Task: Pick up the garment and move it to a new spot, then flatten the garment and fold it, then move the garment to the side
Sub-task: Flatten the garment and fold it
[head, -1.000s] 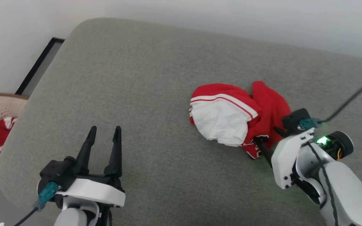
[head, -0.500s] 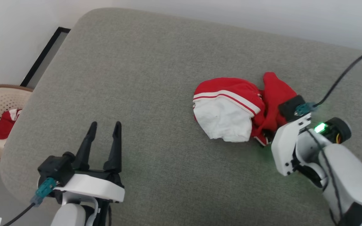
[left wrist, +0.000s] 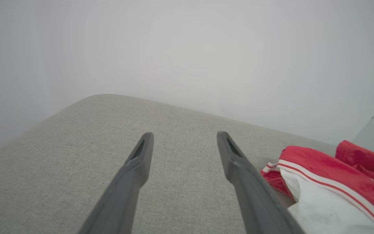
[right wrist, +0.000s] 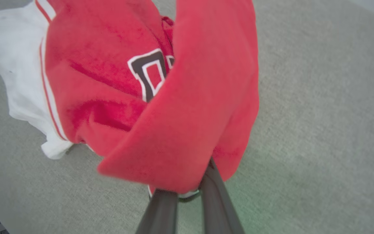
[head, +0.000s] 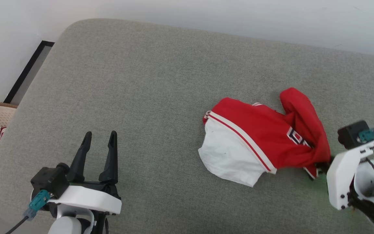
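R gripper (right wrist: 190, 188) has its fingers nipped nearly shut on a red fold of the garment (head: 255, 143). The shirt lies twd the right edge of the grey cushion (head: 141, 81), long axis running left from those fingers, white sleeve (head: 229, 159) trailing. L gripper (head: 100, 134) is wide open & empty near the front-left corner, well apart. Vs earlier: the bunched heap is now drawn out, print (head: 297, 137) showing.
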`<state>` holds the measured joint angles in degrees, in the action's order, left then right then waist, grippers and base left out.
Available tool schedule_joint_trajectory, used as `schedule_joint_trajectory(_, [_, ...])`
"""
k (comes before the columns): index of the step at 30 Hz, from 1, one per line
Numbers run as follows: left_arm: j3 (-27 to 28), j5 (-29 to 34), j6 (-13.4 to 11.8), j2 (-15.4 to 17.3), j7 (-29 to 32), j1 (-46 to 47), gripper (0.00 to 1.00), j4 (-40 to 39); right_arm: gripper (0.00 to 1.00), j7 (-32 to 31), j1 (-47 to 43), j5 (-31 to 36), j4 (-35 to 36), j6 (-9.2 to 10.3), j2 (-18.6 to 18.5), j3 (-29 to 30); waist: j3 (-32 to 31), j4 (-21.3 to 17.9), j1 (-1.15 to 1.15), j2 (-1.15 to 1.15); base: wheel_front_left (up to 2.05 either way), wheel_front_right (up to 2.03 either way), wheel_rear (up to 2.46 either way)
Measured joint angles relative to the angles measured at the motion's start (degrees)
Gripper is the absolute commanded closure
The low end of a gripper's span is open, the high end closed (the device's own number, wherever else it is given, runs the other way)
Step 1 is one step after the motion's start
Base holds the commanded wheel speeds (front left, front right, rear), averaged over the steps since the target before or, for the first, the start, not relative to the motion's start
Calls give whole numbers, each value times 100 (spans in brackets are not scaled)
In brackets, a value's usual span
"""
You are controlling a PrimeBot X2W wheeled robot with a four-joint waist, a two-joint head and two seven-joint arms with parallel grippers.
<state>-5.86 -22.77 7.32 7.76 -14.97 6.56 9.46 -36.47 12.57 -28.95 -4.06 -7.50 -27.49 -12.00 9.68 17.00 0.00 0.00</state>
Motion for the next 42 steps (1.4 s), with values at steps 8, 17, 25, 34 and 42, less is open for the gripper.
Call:
schedule_joint_trajectory(8, [-27, -47, 0, -13, 0, 3, 0, 20, 0, 196, -148, 288, -378, 1, 252, 121, 16, -61, 0, 0, 0, 0, 0])
schedule_joint_trajectory(17, [-14, -86, 0, 43, 0, -21, 0, 33, 0, 85, -205, 276, 689, 1, -1, 73, -87, -163, 0, 0, 0, 0, 0])
schedule_joint_trajectory(25, [-67, -86, 0, 89, 0, -91, 0, 47, 0, -91, -376, 276, 1716, 1, 32, -11, -166, -124, 0, 0, 0, 0, 0])
schedule_joint_trajectory(34, [-300, -94, 0, 70, 0, 8, 0, 93, 0, -167, -177, 223, 1729, 1, 181, -728, -126, 112, 0, 0, 0, 0, 0])
schedule_joint_trajectory(42, [-660, -172, 0, -12, 0, 187, 0, 131, 0, -288, 298, 149, 1016, 0, 94, -1601, 24, 490, 0, 0, 0, 0, 0])
